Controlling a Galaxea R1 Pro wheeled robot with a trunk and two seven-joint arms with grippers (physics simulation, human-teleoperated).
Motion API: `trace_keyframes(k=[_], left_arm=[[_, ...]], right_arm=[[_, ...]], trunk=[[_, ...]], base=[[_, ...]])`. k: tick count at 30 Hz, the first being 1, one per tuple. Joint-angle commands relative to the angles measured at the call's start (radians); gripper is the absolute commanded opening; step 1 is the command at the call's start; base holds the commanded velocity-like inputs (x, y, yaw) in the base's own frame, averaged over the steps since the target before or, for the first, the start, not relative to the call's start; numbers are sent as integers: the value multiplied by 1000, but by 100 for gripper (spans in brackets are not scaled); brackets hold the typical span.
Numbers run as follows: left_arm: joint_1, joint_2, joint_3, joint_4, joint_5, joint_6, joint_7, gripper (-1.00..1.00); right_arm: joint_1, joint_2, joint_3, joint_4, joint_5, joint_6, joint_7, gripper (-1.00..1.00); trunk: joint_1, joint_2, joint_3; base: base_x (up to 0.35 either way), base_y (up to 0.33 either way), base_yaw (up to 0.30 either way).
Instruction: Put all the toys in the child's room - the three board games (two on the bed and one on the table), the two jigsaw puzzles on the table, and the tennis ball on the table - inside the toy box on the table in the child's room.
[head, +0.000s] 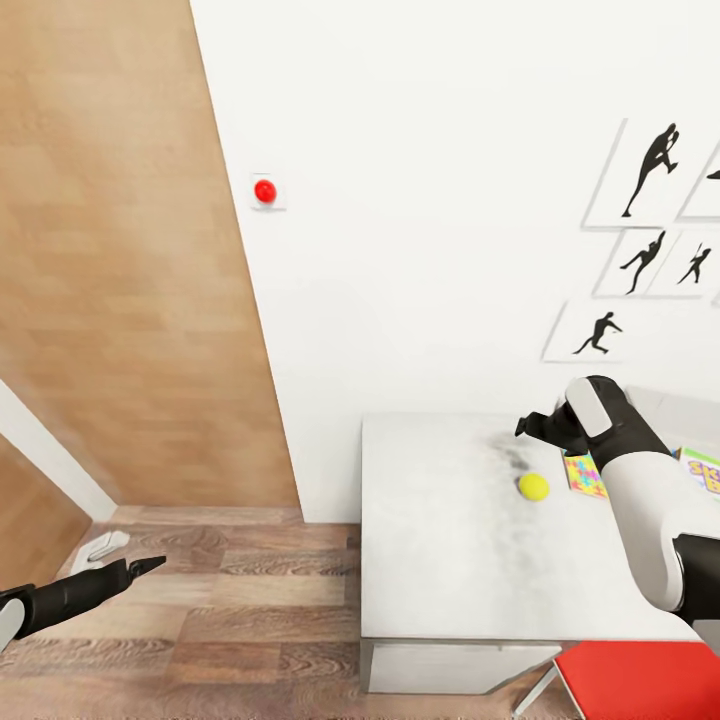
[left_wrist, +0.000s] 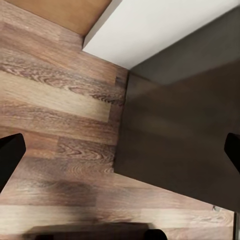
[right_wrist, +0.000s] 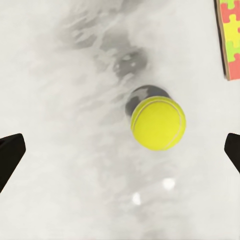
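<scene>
Right gripper (right_wrist: 120, 150) above tennis ball (right_wrist: 158, 123)

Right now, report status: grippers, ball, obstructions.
Right gripper open above tennis ball, not touching. Left gripper open, empty, over floor. Ball rests on table, jigsaw puzzle beside it. Nothing blocking.

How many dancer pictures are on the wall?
5 show. One dancer picture hangs highest, two smaller ones sit under it, one hangs lowest, and one more is cut off at the picture's right edge. More may hang beyond it.
</scene>
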Motion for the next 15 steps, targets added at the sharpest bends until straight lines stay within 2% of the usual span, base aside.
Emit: trace_keyframes(k=[1, 8, 15], left_arm=[[-1, 0, 1, 0, 4, 7, -1, 100], [-1, 0, 2, 0, 4, 7, -1, 100], [-1, -1, 2, 0, 4, 7, -2, 100]], right_arm=[[0, 0, -1, -1, -10, 2, -9, 100], [0, -2, 0, 3, -10, 2, -7, 100], [0, -2, 0, 4, -10, 2, -6, 100]], trunk=[[1, -2, -4], [1, -2, -15], [1, -2, -27]], base=[[0, 0, 0], [6, 0, 0], [69, -11, 0]])
